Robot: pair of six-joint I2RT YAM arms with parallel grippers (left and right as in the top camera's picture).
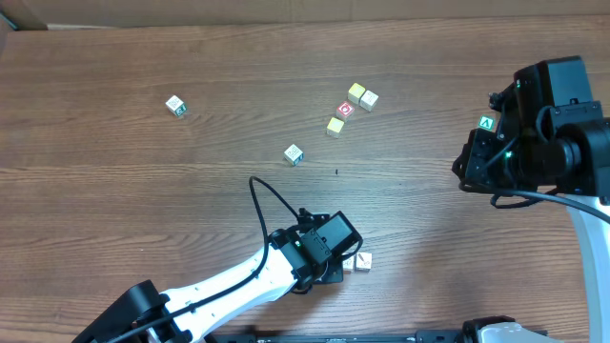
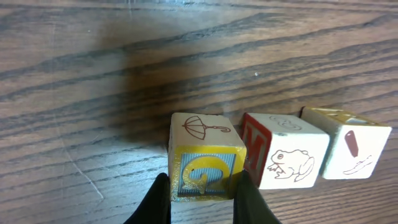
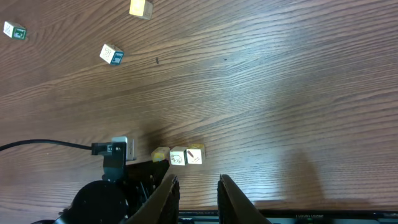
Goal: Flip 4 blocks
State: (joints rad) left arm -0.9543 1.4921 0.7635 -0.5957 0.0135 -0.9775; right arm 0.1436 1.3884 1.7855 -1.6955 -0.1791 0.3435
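Note:
My left gripper (image 2: 203, 182) is shut on a block with a yellow lettered face (image 2: 205, 163), low at the table's front; its fingers (image 2: 158, 200) press both sides. To the right, close against it, stand a block with a frog drawing (image 2: 287, 160) and one with a feather drawing (image 2: 354, 146). The right wrist view shows the same row of three blocks (image 3: 178, 155). Overhead, the left gripper (image 1: 335, 259) covers the held block, with the two neighbours (image 1: 358, 261) beside it. My right gripper (image 3: 198, 194) hangs mostly shut above the table at the right, nothing between its fingers.
Several more cubes lie across the far half: a cluster with a red-faced cube (image 1: 346, 110), one cube at mid-table (image 1: 294, 154), one far left (image 1: 174, 105). A green "A" cube (image 1: 487, 123) sits by the right arm (image 1: 548, 133). The left arm's cable (image 1: 267, 200) loops over the wood.

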